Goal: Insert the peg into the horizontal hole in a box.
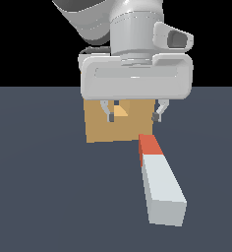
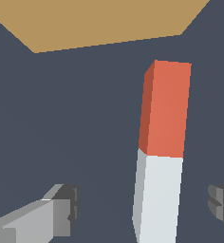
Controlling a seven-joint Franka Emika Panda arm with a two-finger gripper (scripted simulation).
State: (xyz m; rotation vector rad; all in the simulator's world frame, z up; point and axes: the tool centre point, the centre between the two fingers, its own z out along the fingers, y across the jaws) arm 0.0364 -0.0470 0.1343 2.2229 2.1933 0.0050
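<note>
Peg (image 2: 159, 161) flat (red end boxward) | below fingers (image 2: 61, 209) | spread wide, holding nothing

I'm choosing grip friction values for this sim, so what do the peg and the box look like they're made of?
The peg looks like smooth painted plastic or wood: flat matte grey-white with a solid red end, no grain. The box reads as cardboard or unfinished wood: plain matte tan faces. Both are untextured renders, so material is a guess. The open tool has touched neither.
</note>
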